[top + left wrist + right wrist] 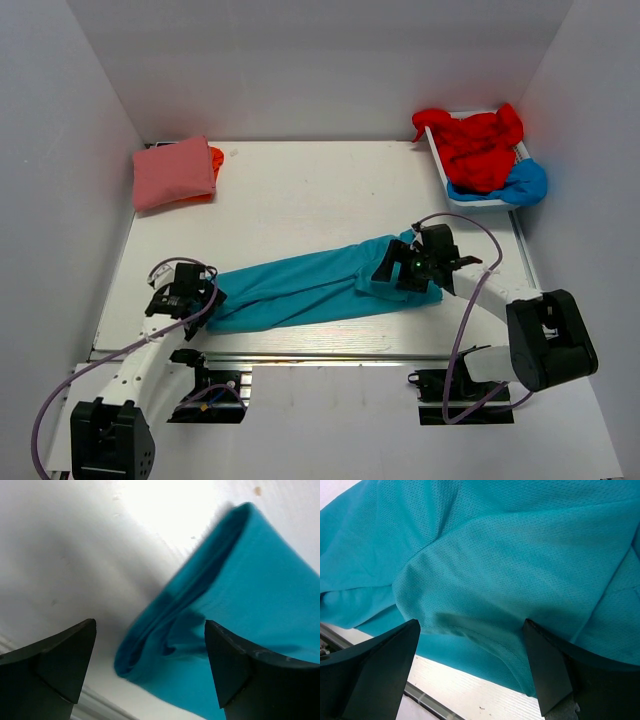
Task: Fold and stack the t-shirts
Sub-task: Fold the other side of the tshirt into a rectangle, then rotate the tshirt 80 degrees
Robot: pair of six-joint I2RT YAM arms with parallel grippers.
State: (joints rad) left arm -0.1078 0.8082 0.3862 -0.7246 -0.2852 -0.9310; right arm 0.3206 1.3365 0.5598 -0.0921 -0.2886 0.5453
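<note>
A teal t-shirt (310,285) lies folded into a long band, running from the table's front left to its middle right. My left gripper (203,299) hovers at the band's left end, jaws open, and the rolled end of the teal t-shirt (240,590) lies loose under the left gripper (150,625). My right gripper (392,274) stands open over the band's right end. Below the right gripper (470,622), a hemmed fold of the teal t-shirt (495,545) lies ungripped. A folded pink t-shirt (172,172) rests on an orange one (214,160) at the back left.
A white tray (447,188) at the back right holds a crumpled red t-shirt (480,145) and a bright blue one (525,185). The metal rail of the table's front edge (300,352) runs just below the teal band. White walls close in the sides and back.
</note>
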